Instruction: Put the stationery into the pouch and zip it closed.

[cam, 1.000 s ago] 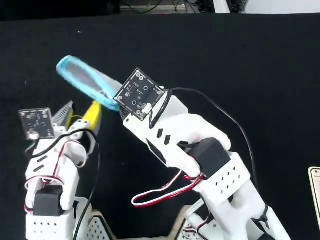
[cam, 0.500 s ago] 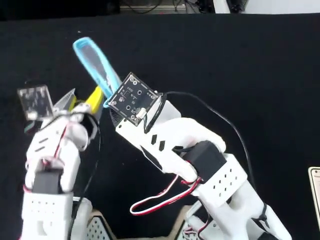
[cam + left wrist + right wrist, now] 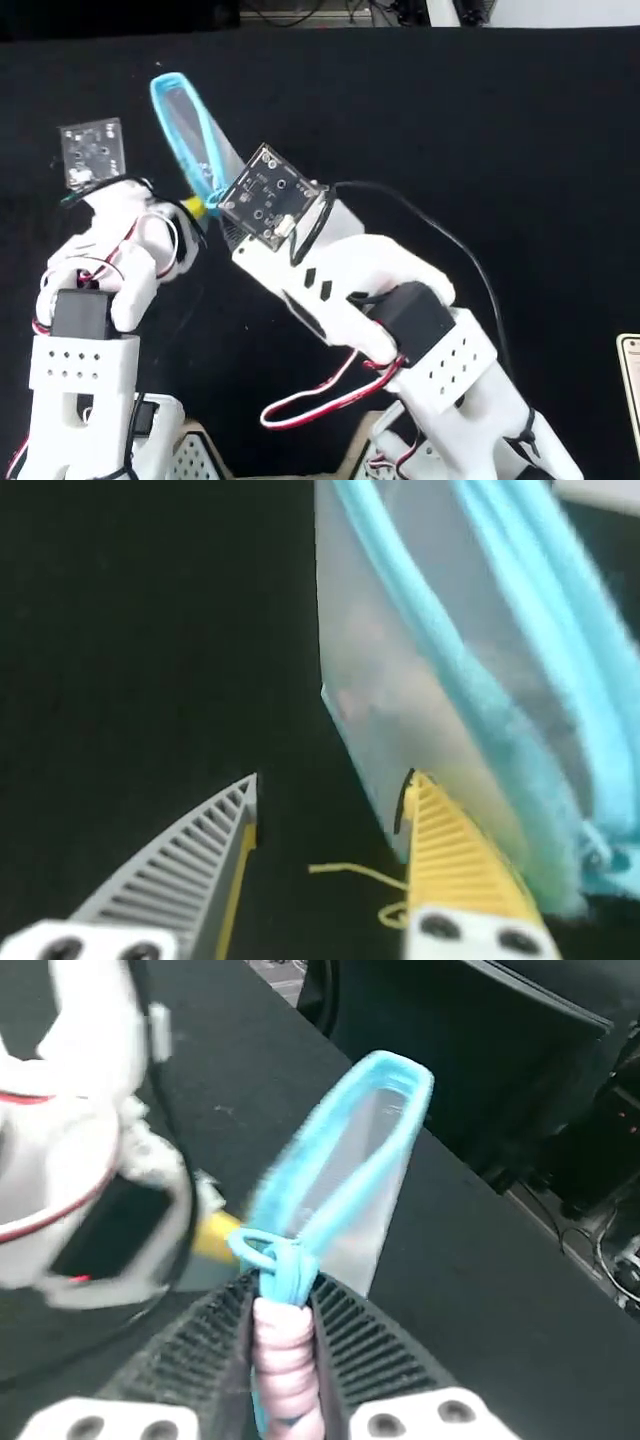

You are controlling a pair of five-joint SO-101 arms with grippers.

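A see-through pouch [image 3: 186,118] with a light blue zip edge hangs lifted off the black table. My right gripper [image 3: 283,1292] is shut on its near end, where a blue pull loop [image 3: 268,1254] and a pink item [image 3: 284,1345] sit between the fingers. In the right wrist view the pouch [image 3: 345,1150] stretches away from the fingers. My left gripper [image 3: 330,792] is open right beside the pouch [image 3: 420,680], its yellow finger [image 3: 452,855] against the clear side and its grey finger [image 3: 195,852] apart from it. From above, the yellow finger [image 3: 194,207] shows beside the right arm's camera board [image 3: 268,196].
The left arm [image 3: 95,290] and right arm [image 3: 390,310] stand close together near the table's front. A pale card [image 3: 630,372] lies at the right edge. Dark equipment and cables [image 3: 330,12] sit beyond the far edge.
The pouch has swung from slanting leftward to pointing steeply away. The left arm has turned its gripper, keeping it beside the pouch.
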